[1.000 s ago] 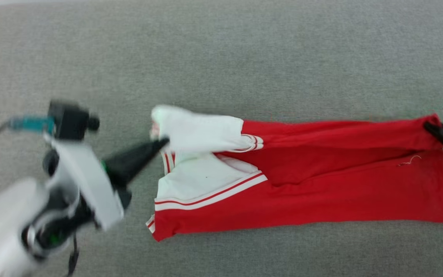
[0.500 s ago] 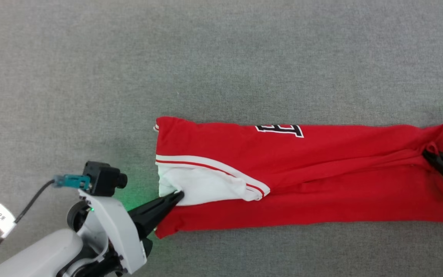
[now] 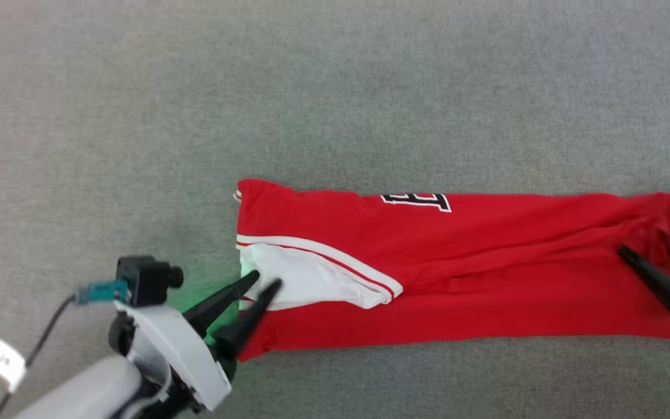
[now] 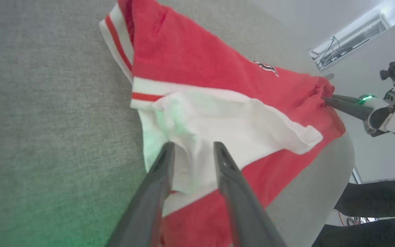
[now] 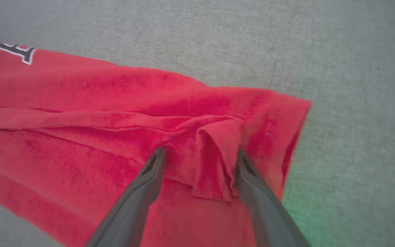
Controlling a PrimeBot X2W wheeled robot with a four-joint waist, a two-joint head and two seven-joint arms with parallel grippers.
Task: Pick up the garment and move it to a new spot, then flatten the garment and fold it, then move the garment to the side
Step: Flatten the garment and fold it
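Note:
The garment [image 3: 463, 279] lies on the grey surface as a long red band folded lengthwise, with a white sleeve [image 3: 312, 282] on top at its left end and part of the black lettering [image 3: 416, 201] at its far edge. My left gripper [image 3: 265, 279] is open at the sleeve's left edge, its fingers either side of the white cloth [image 4: 193, 145]. My right gripper [image 3: 649, 247] is open over the garment's right end. There a small raised fold of red cloth [image 5: 214, 161] stands between its fingers [image 5: 201, 151] without being pinched.
The grey fabric surface [image 3: 335, 87] stretches wide beyond and to the left of the garment. In the left wrist view it ends at an edge [image 4: 350, 154] past the garment, with a white wall behind. A tagged cable [image 3: 3, 361] hangs from my left wrist.
A second ago both grippers held the garment's lifted edge; it was laid back toward me over the rest. Since half a second ago both grippers have opened and let go.

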